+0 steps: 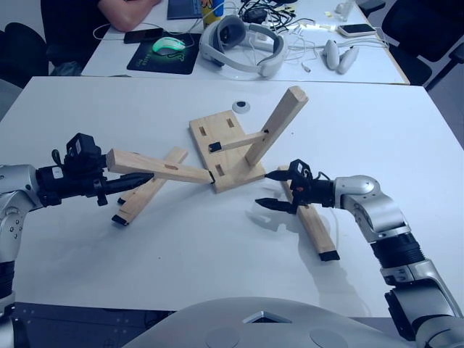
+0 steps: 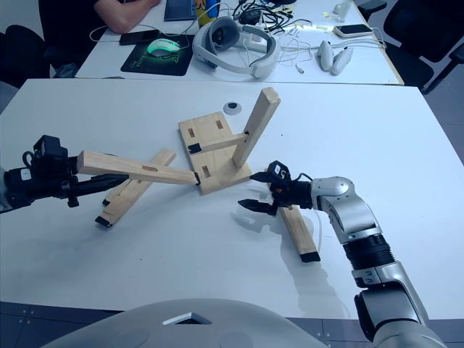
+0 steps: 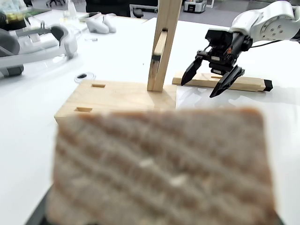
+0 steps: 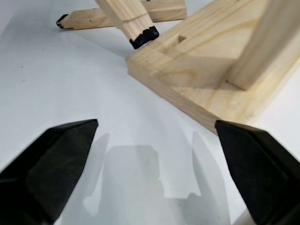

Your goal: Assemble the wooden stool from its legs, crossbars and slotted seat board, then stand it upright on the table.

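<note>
Left tool (image 1: 132, 177) grips a leg (image 1: 168, 170); seat board (image 1: 223, 154) lies beside spread right tool (image 1: 262, 189).

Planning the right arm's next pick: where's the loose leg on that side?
Left eye view: the loose leg lies flat on the robot's right, partly under the right gripper, beside the near corner of the seat board.

The seat board (image 1: 217, 134) and the raised leg (image 1: 163, 167) were pale bare wood, matt, the grain plain to see. The leg's end cap (image 4: 143, 37) was dull black. The table (image 1: 181, 246) was smooth white, faintly glossy.
</note>
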